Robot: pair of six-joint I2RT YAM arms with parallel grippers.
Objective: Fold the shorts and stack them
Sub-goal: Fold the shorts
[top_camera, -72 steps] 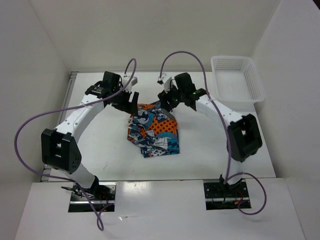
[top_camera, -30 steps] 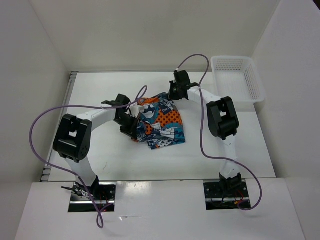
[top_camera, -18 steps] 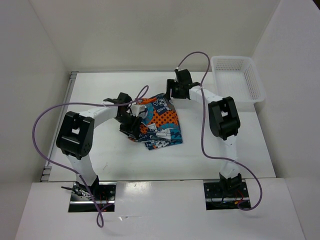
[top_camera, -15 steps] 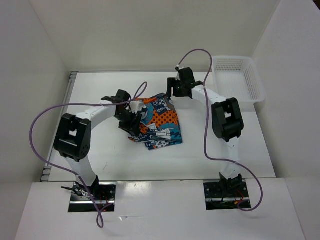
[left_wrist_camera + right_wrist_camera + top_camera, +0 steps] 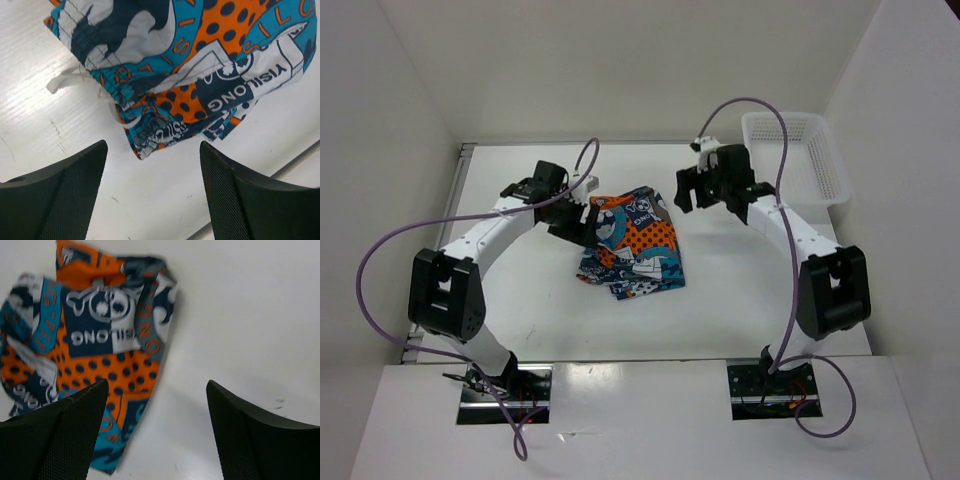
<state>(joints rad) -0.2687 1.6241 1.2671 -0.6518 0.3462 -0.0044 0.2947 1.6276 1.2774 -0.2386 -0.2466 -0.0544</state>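
Left end effector point(image 5: 580, 224) - jaws wide, empty, over left edge of shorts point(image 5: 635, 245). Right end effector point(image 5: 696, 190) - jaws wide, empty, right of shorts' far corner. Shorts lie rumpled on counter point(image 5: 750, 290); both likely positioning to grasp and arrange them.

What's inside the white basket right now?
Inside the basket only bare mesh floor shows. A purple cable crosses its left side, hiding a thin strip.

White basket point(image 5: 820, 150) sits at table's point(image 5: 520, 300) far-right corner.
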